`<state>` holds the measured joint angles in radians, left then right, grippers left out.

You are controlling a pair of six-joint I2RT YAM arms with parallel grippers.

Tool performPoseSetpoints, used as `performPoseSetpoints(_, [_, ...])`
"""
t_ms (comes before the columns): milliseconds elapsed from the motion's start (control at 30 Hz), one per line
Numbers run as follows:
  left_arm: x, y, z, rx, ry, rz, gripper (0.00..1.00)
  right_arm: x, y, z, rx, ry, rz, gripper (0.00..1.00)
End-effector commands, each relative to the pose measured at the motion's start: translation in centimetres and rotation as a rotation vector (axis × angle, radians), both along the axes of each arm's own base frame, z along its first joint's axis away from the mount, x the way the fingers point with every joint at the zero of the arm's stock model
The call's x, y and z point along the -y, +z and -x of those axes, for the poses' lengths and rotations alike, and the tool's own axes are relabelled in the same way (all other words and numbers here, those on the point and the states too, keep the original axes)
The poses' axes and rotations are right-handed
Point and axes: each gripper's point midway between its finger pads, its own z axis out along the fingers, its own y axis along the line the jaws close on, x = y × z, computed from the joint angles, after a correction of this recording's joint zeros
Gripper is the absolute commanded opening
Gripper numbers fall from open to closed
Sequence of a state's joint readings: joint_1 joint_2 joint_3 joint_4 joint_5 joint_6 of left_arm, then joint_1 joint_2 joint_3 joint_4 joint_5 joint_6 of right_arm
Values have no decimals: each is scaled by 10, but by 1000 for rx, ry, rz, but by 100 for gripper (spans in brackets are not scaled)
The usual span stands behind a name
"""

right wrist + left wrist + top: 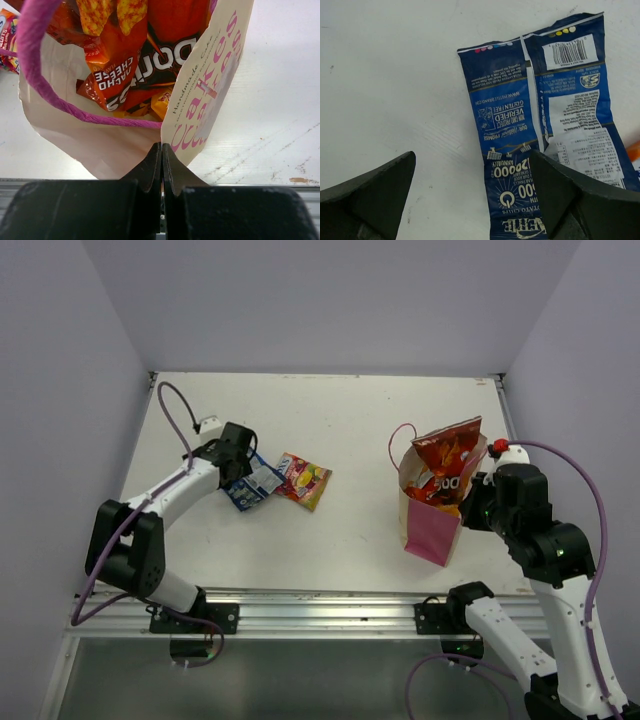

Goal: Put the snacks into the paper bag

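Two snacks lie well left of the small beige-and-magenta paper bag [432, 530]: a blue-white foil chip packet [535, 150] and a pink-yellow candy packet [305, 480]. Your left gripper [472, 197] hangs wide open over the blue one, off-centre; centre it, then close. The right wrist view shows your right gripper [161, 155] closed at the bag's rim, perhaps pinching it.
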<state>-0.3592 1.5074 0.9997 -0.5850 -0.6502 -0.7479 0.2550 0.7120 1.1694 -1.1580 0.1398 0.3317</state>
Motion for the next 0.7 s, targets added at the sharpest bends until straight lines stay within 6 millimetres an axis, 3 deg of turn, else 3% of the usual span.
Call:
performPoseSetpoints(0, [-7, 2, -11, 63, 49, 51, 100, 0, 6, -1, 19, 19, 11, 0])
performPoseSetpoints(200, [-8, -45, -21, 5, -26, 99, 100, -1, 7, -3, 16, 23, 12, 0])
performPoseSetpoints(500, [-4, -67, -43, 23, -86, 150, 98, -1, 10, -6, 11, 26, 21, 0])
performPoseSetpoints(567, [-5, -66, -46, 23, -87, 149, 86, -2, 10, -7, 6, 28, 20, 0])
performPoseSetpoints(633, [-8, -66, -45, 25, -80, 141, 65, -1, 9, -7, 4, 25, 24, 0])
performPoseSetpoints(667, [-8, -66, -45, 26, -81, 140, 59, -1, 9, -7, 4, 26, 23, 0])
